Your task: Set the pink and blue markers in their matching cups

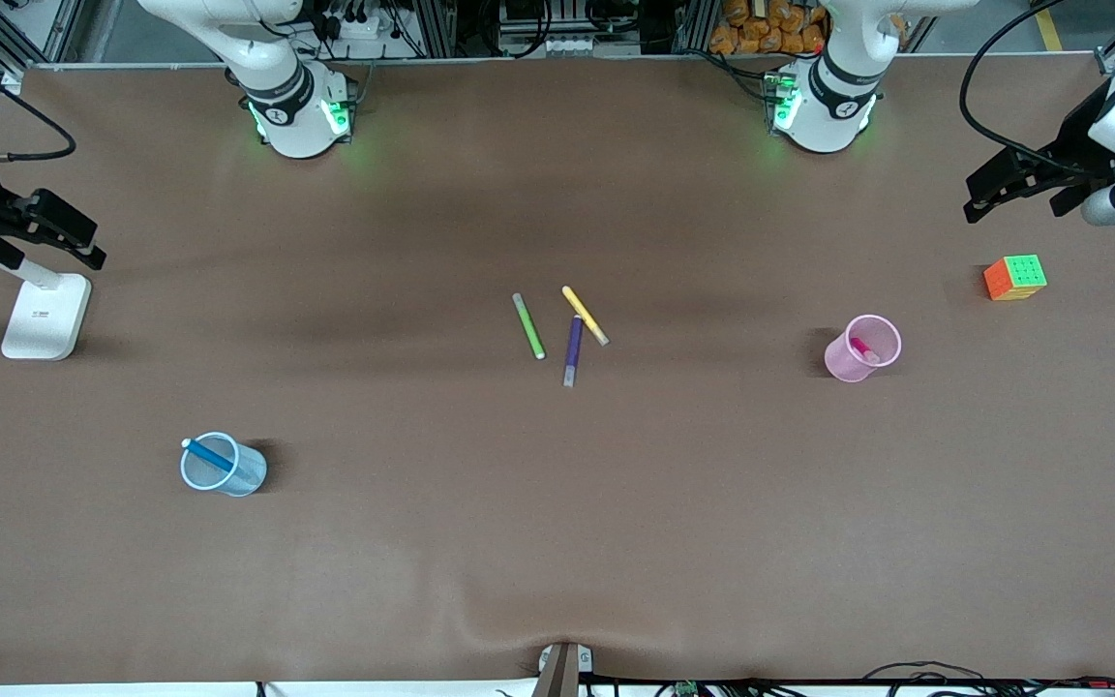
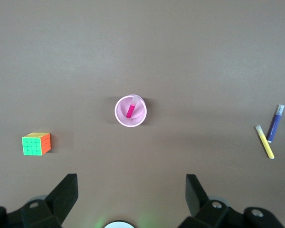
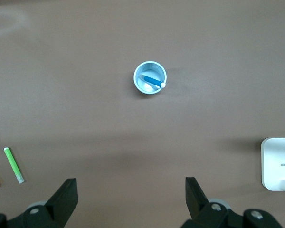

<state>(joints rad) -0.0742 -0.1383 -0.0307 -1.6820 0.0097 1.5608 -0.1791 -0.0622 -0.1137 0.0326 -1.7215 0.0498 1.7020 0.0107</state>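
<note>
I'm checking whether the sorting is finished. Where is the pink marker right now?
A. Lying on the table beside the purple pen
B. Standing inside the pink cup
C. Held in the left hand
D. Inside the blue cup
B: the pink marker stands inside the pink cup, also seen from above in the left wrist view, while the blue marker sits in the blue cup.
</note>
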